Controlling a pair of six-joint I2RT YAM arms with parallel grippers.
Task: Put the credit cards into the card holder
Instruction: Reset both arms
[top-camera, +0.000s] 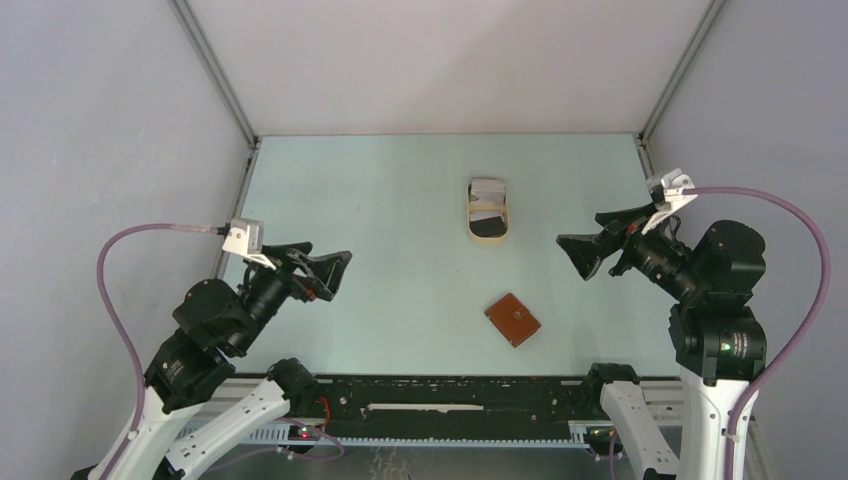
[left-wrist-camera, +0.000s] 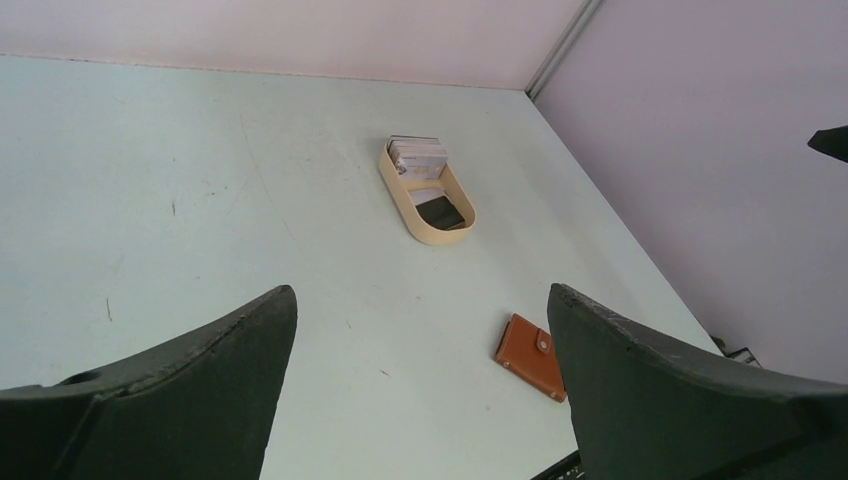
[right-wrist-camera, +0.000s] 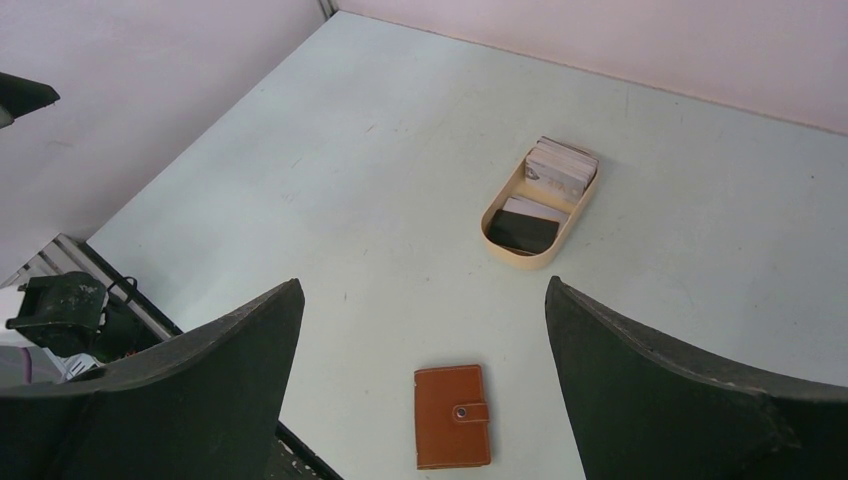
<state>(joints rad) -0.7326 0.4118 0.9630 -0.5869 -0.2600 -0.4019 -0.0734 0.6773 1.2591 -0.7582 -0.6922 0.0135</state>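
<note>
The credit cards (top-camera: 487, 190) lie in a tan oval tray (top-camera: 470, 225) at the middle back of the table: a white and grey stack (right-wrist-camera: 562, 166) at one end, a black card (right-wrist-camera: 522, 232) at the other. The reddish-brown card holder (top-camera: 512, 319) lies flat and snapped shut near the front edge, also visible in the wrist views (left-wrist-camera: 532, 354) (right-wrist-camera: 453, 416). My left gripper (top-camera: 335, 272) hovers open and empty at the left side. My right gripper (top-camera: 580, 255) hovers open and empty at the right, above and beyond the card holder.
Grey enclosure walls (top-camera: 100, 120) ring the pale green table (top-camera: 380, 220). A black rail (top-camera: 450, 400) runs along the front edge between the arm bases.
</note>
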